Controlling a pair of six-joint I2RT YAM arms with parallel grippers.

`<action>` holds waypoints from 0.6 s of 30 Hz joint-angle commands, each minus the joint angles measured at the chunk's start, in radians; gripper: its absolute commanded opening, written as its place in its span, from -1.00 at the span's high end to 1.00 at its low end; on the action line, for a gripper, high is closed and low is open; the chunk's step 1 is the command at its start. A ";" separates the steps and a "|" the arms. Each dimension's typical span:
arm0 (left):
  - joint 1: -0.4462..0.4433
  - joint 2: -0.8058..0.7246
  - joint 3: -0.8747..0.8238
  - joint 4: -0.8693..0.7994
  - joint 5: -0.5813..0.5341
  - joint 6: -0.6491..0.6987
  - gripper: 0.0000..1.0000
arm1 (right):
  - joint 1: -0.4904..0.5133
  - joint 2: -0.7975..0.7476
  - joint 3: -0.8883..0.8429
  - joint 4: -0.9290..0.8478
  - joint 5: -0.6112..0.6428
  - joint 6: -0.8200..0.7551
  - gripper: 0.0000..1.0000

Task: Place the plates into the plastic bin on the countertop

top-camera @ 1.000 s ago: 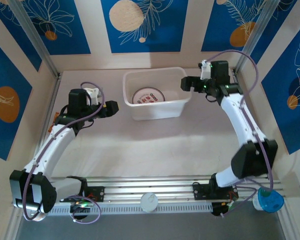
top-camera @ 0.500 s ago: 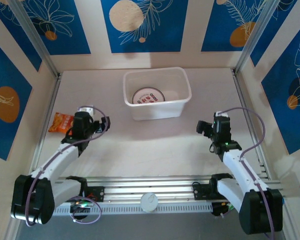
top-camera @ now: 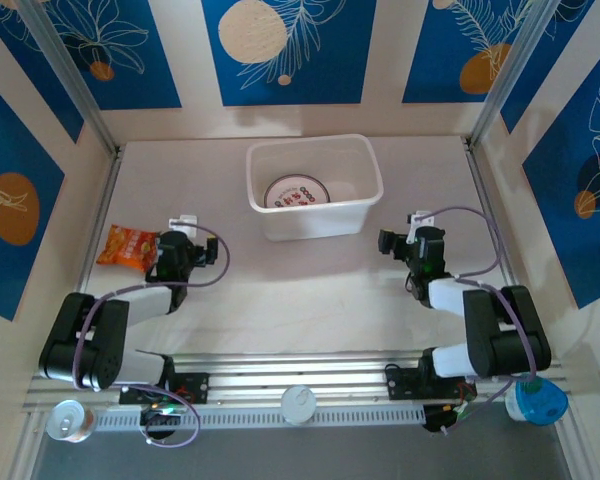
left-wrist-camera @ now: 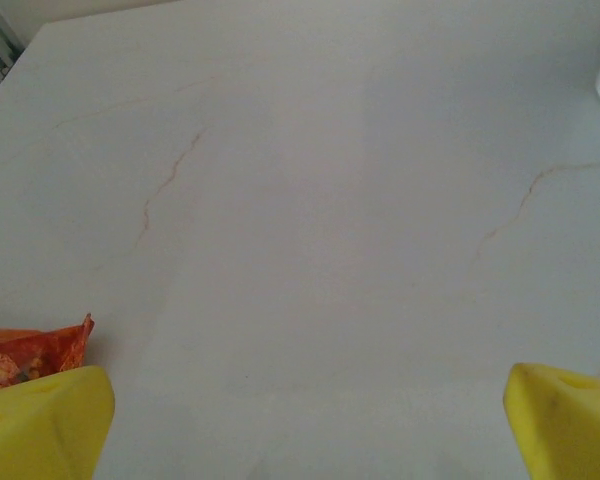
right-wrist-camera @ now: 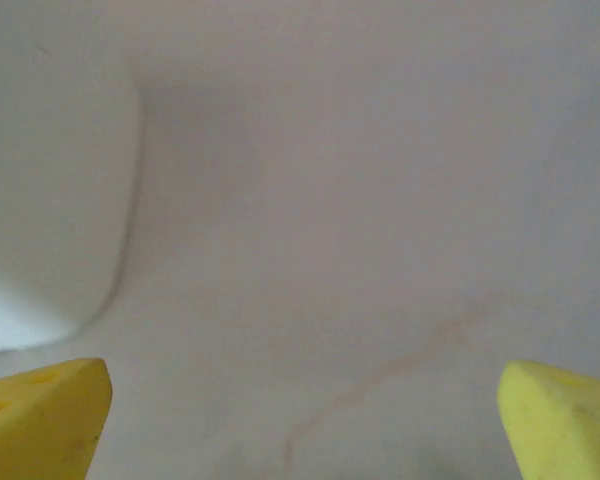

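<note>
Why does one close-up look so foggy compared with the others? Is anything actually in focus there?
Top external: sharp and evenly lit, plastic bin clearly outlined. Left wrist: countertop veins fairly crisp. Right wrist: soft throughout, the bin's corner a pale blur with a grey shadow beside it.

Bright, even light; soft wrist views.

**One plate in bin, arms folded low**

Plastic bin point(top-camera: 315, 222) sits on the bench point(top-camera: 280, 290) and holds one plate point(top-camera: 294, 192) with an orange-red print. Left arm point(top-camera: 140, 300) is folded near-left of the bin, beside an orange snack packet point(top-camera: 128, 246). Right arm point(top-camera: 450, 292) is folded near-right of the bin, apart from it.
</note>
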 commanded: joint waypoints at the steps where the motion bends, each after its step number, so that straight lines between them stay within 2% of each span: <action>1: 0.009 0.007 -0.030 0.208 0.024 0.080 -0.99 | -0.028 0.111 -0.048 0.329 -0.083 -0.055 -0.98; 2: 0.011 0.018 -0.051 0.259 0.040 0.091 -0.99 | -0.021 0.143 -0.047 0.384 -0.085 -0.064 -0.98; 3: 0.014 0.037 -0.067 0.310 0.051 0.096 -0.99 | -0.018 0.135 -0.023 0.333 -0.093 -0.072 -0.98; 4: 0.016 0.058 -0.066 0.330 0.060 0.100 -0.99 | -0.019 0.115 0.021 0.206 -0.120 -0.077 -0.98; 5: 0.016 0.080 -0.057 0.334 0.064 0.103 -0.99 | -0.042 0.128 0.033 0.196 -0.167 -0.068 -0.98; 7: 0.024 0.130 -0.048 0.377 0.066 0.104 -0.99 | -0.057 0.120 0.052 0.147 -0.184 -0.054 -0.98; 11: 0.050 0.202 -0.073 0.485 0.096 0.083 -0.99 | -0.065 0.128 0.058 0.152 -0.205 -0.052 -0.98; 12: 0.050 0.192 -0.058 0.440 0.086 0.074 -0.99 | -0.082 0.122 0.062 0.130 -0.245 -0.044 -0.98; 18: 0.059 0.196 -0.021 0.374 0.073 0.056 -0.99 | -0.083 0.126 0.063 0.133 -0.244 -0.046 -0.98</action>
